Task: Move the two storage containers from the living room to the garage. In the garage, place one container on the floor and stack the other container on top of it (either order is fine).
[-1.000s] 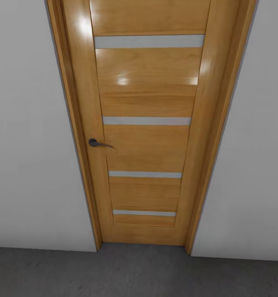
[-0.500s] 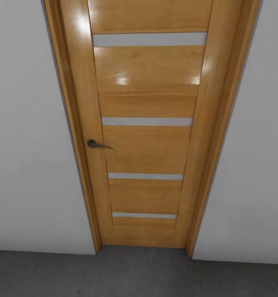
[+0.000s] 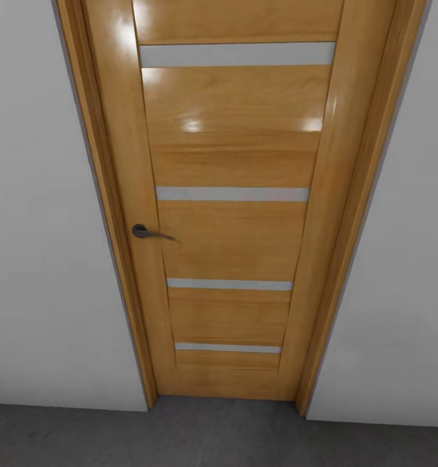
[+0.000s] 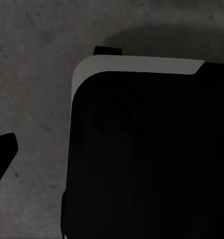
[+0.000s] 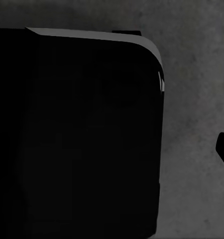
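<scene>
**At the garage door, no bins in sight**

Head view: closed orange-wood door with 4 glass slats [image 3: 231, 214], dark lever handle [image 3: 144, 232] on its left edge, plain pale grey walls [image 3: 43, 259] on both sides, dark grey concrete floor [image 3: 180, 441] along the bottom. So we're on the garage side, facing the door squarely.

The 2 orange-red storage containers aren't visible, so my read is this is the transit leg to fetch them.

Wrist views: each looks down at concrete past the robot's black, rounded base [image 4: 147, 159]. A dark fingertip [image 4: 2, 149] pokes in at the frame edge on each side; can't tell how far open either gripper is, or if it holds anything.

To do it well: stay centred on the door, keep both arms tucked, work the handle before rolling through.

Versus 1.0 s ago: the door fills more of the frame, the handle sits lower and the floor strip is thinner. That's camera motion, closing in.
</scene>
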